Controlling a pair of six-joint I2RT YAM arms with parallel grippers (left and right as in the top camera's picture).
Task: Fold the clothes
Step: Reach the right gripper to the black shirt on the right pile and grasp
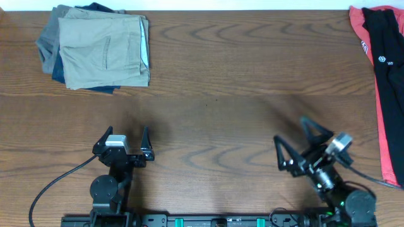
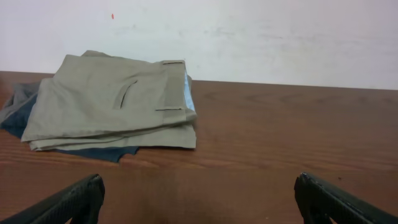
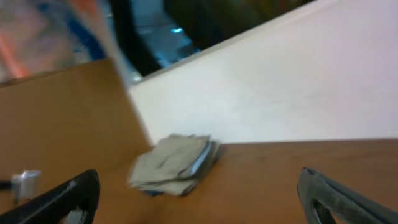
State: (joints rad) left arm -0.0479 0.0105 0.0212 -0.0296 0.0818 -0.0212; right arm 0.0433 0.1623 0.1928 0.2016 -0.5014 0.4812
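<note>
Both pairs of fingers stand apart and grip nothing. Our left fingers (image 1: 147, 144) wait and right fingers (image 1: 281, 152) move near the front of the brown wooden tabletop (image 1: 221, 107). The large black soft-fabric garment (image 1: 392, 94) lies at the far right edge, partly out of frame, over a red-coral shirt (image 1: 357, 22) and well apart from both arms. We judge the first reach belongs to the right arm. We should pinch black cloth only, clear of the red border, and drag it to the bare middle before spreading. The stack of folded tan, grey and blue trousers (image 1: 104, 53) we leave alone.
</note>
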